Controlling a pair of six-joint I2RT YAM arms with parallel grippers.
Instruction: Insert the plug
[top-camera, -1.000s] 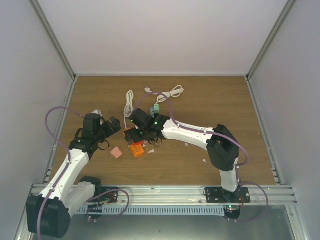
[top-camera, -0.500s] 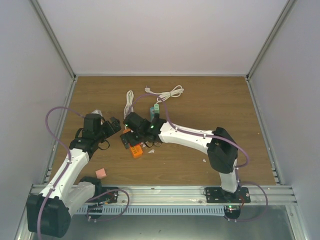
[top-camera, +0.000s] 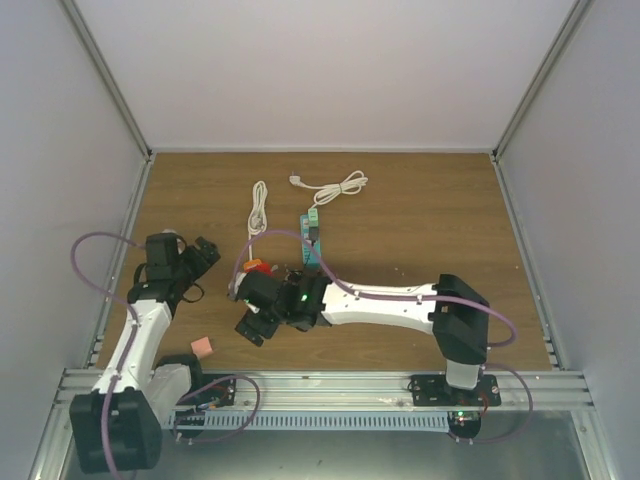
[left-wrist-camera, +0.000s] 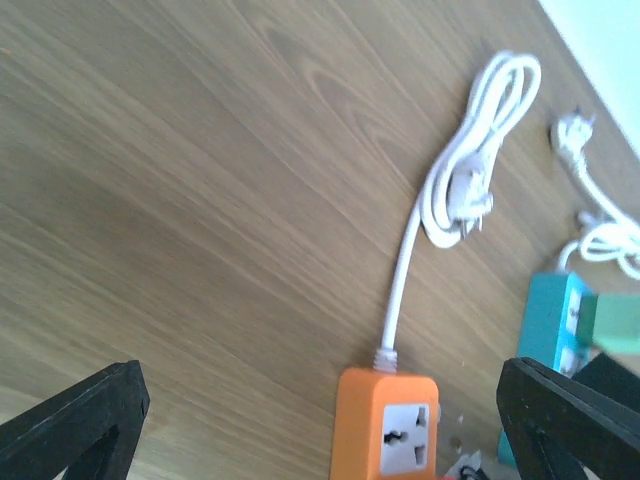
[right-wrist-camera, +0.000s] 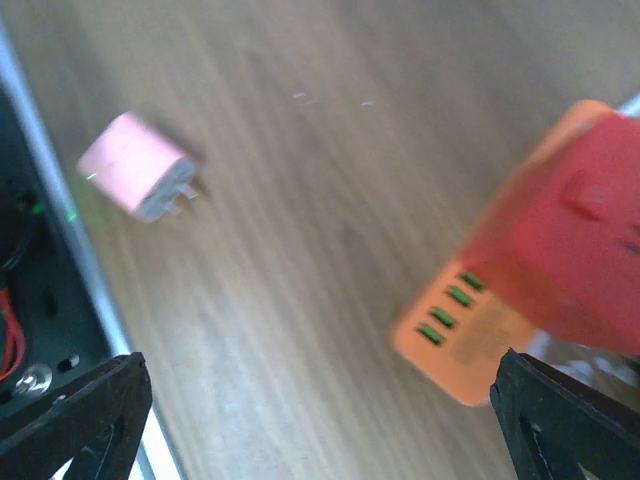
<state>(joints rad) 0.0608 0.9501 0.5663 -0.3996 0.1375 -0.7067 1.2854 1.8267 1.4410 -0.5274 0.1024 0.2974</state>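
Facing orange power strip (left-wrist-camera: 388, 425), left gripper (left-wrist-camera: 318, 380) spread wide, holding nothing. Right gripper (right-wrist-camera: 320, 370) spread wide too, pink adapter (right-wrist-camera: 135, 165) nearby.

The small black plug cannot be made out in any view; its pose is unclear.

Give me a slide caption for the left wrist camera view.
Left gripper open over an orange power strip, its white cord coiled on the wooden table.
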